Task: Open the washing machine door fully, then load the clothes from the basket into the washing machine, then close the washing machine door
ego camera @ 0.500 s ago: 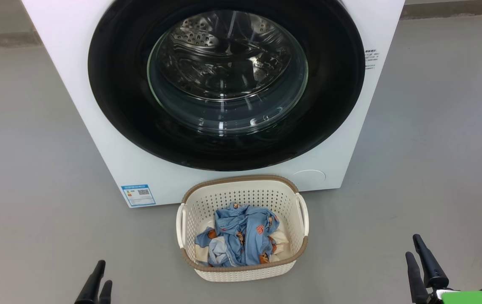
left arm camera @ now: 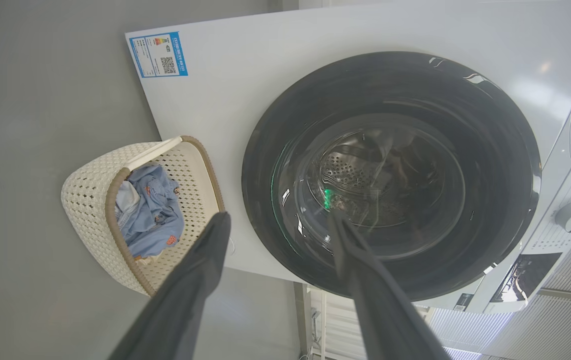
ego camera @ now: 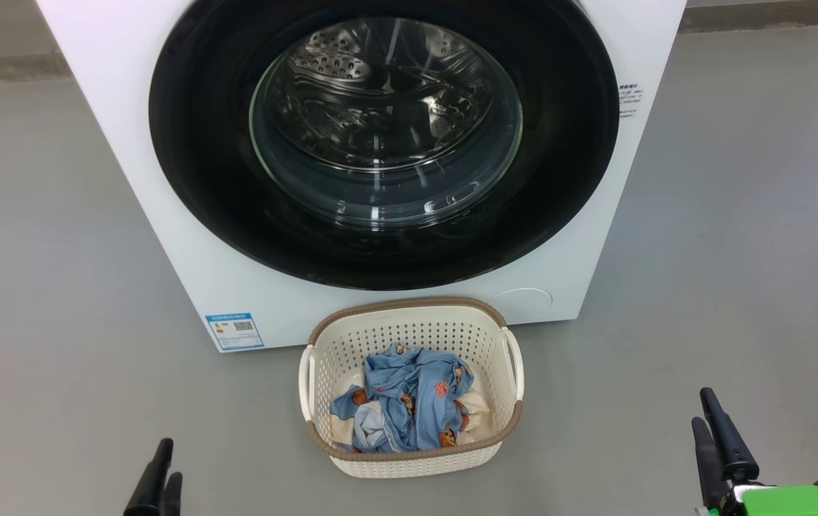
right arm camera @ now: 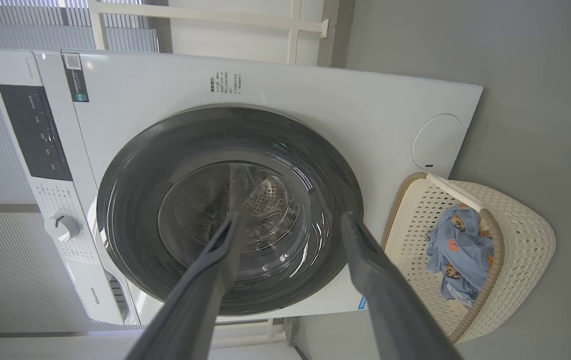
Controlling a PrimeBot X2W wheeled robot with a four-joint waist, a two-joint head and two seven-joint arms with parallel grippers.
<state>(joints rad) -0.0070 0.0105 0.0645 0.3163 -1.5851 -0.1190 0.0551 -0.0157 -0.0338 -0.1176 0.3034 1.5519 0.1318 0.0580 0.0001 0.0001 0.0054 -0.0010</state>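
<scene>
The white washing machine (ego camera: 165,215) stands ahead with its round black washing machine door (ego camera: 384,143) shut; the steel drum shows through the glass. In front of it on the floor sits the cream basket (ego camera: 410,455) holding the clothes (ego camera: 409,401), light blue printed fabric over cream cloth. My left gripper (ego camera: 158,473) hangs open at the lower left, well short of the basket. My right gripper (ego camera: 710,430) is open at the lower right, empty. In the left wrist view the door (left arm camera: 390,175) lies beyond my open left gripper (left arm camera: 278,222). In the right wrist view the door (right arm camera: 230,210) lies beyond my right gripper (right arm camera: 290,220), also open.
Grey floor (ego camera: 738,215) surrounds the machine on both sides. A blue label (ego camera: 235,331) and a round white cap (ego camera: 523,301) mark the machine's lower front. The control panel and knob (right arm camera: 60,227) run along its top. Slatted wall panels stand behind.
The right gripper has risen slightly in the head view. The left gripper has barely moved. Machine, door and basket are unmoved.
</scene>
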